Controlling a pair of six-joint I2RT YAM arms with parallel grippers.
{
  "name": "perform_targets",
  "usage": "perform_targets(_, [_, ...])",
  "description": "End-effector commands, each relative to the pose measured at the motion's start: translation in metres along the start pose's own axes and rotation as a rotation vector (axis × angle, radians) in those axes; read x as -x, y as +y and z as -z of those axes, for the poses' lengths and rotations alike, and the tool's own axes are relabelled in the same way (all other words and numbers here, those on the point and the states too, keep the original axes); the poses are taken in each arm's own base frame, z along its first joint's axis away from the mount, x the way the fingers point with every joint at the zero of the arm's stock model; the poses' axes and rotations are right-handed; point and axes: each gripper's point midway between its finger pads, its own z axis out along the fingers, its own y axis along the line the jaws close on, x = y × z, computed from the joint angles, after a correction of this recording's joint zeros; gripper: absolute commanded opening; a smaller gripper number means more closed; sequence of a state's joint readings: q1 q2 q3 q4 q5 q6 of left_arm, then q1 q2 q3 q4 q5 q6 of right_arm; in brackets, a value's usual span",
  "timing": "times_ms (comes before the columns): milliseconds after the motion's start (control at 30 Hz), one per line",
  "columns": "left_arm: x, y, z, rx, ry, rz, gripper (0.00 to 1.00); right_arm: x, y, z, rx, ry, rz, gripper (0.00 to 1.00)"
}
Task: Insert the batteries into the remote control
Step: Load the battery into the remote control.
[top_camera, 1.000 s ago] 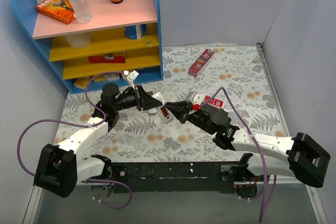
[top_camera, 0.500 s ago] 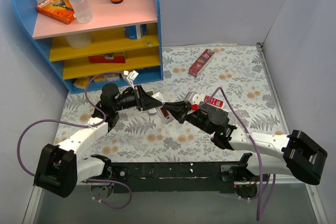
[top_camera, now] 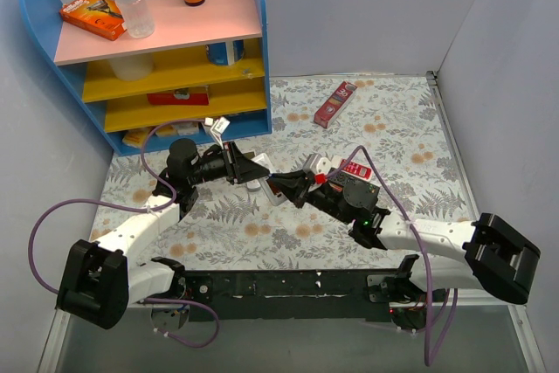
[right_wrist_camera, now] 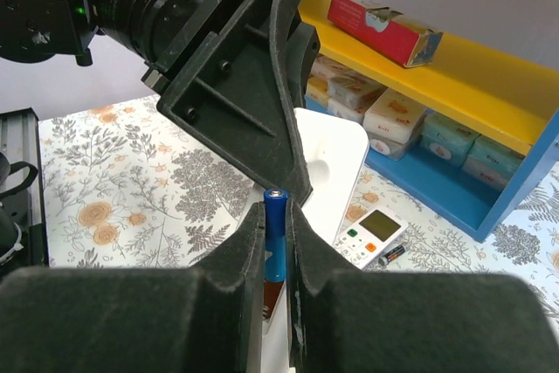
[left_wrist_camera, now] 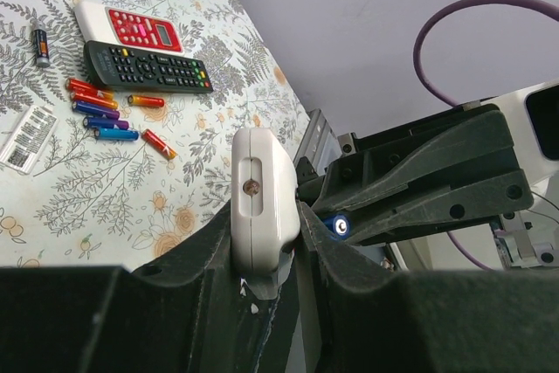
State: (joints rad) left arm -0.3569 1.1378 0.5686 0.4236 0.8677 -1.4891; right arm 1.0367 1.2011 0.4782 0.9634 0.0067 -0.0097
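The left gripper is clamped on the remote control, held up off the table at mid-table. From 4 o'clock, the right gripper pinches 1 blue battery just beside the remote's edge.

A tilted or reversed cell could jam on the bay rim. A hard push could also twist the remote in the left fingers.

At 10 o'clock the shelf carries 1 orange box and 2 bottles on its pink tier, with cartons on the tiers below. Whether the remote's bay already holds a cell cannot be told. The spare batteries lie by the black remote.
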Motion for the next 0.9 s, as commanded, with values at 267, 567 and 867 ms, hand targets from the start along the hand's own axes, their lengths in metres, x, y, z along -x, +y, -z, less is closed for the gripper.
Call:
perform_targets(267, [0.005, -0.01, 0.003, -0.02, -0.018, -0.037, 0.0, -0.011, -0.008, 0.003, -0.048, 0.017, 0.021, 0.01])
perform_targets(567, [0.008, -0.009, 0.003, -0.002, -0.027, -0.047, 0.0, -0.03, -0.014, 0.005, -0.085, 0.085, 0.027, 0.01])
perform_targets(867, [0.008, -0.008, 0.003, 0.002, -0.025, -0.057, 0.0, -0.051, -0.023, 0.004, -0.149, 0.137, 0.012, 0.08])
